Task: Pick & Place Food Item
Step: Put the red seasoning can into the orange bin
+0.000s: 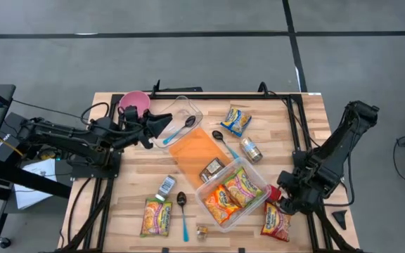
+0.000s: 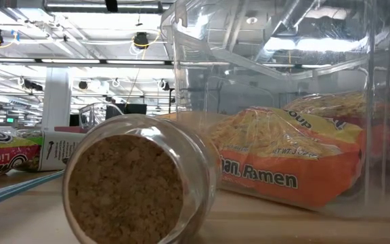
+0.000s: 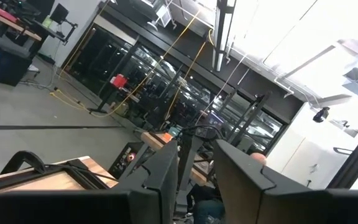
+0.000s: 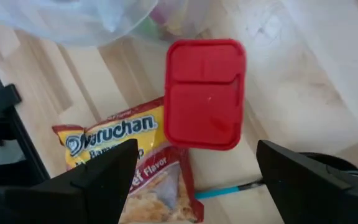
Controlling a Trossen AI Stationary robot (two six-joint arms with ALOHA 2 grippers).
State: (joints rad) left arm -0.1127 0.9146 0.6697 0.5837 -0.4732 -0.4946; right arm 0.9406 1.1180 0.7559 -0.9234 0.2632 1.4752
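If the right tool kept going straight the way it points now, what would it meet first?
Most likely the red lid, which lies between the open fingers of the right tool, beside the ramen packet. How far off it is cannot be judged.

We counted five ramen packets: two inside the clear tub (image 1: pixel 209 200), one near the far edge (image 1: pixel 236 120), one at the near left (image 1: pixel 156 217), one at the near right (image 1: pixel 275 222); we saw three spoons, one in the clear lid (image 1: pixel 182 131), one beside the orange board (image 1: pixel 226 143), one by the near edge (image 1: pixel 183 214); one pink bowl (image 1: pixel 134 103); one tin can (image 1: pixel 251 150); one red-lidded item (image 4: pixel 205 93); one cork-stoppered jar (image 2: pixel 137 190); two arms.
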